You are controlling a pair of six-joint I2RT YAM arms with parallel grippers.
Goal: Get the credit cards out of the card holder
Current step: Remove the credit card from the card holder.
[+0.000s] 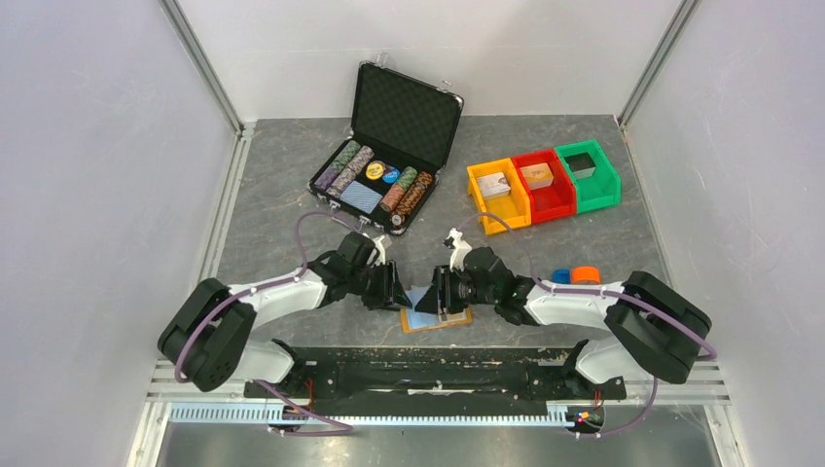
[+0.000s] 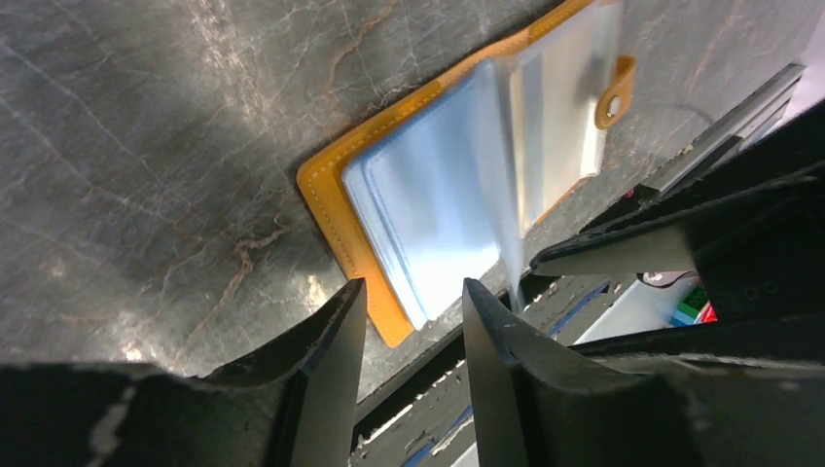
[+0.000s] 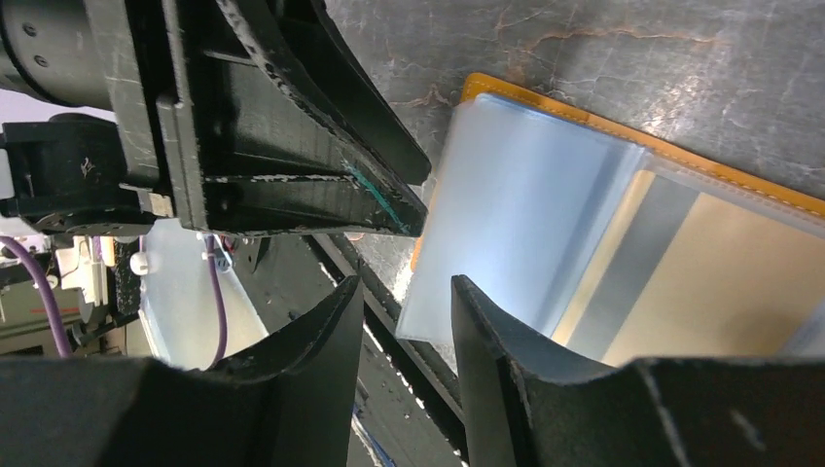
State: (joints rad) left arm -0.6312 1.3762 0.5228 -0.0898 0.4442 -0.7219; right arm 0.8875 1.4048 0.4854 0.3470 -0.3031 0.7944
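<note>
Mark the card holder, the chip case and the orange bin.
card holder (image 2: 326, 195): left wrist view, orange border.
chip case (image 1: 407, 115): top view, open lid.
orange bin (image 1: 507, 225): top view, near wall.

Robot lab test cell: plain white panel walls (image 1: 88, 146) w/ alu frame posts (image 1: 206, 70), grey marbled worktop (image 1: 282, 185), L arm (image 1: 282, 290) & R arm (image 1: 574, 304) bolted to a black base rail (image 1: 418, 375), staged props – chip case (image 1: 409, 112), coloured bins (image 1: 556, 209).

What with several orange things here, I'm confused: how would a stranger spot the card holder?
On the table, find the middle of the near edge, by the black mounting bar. The card holder lies open there: flat, orange, with clear sleeves, unlike the boxy orange bin farther back.
</note>
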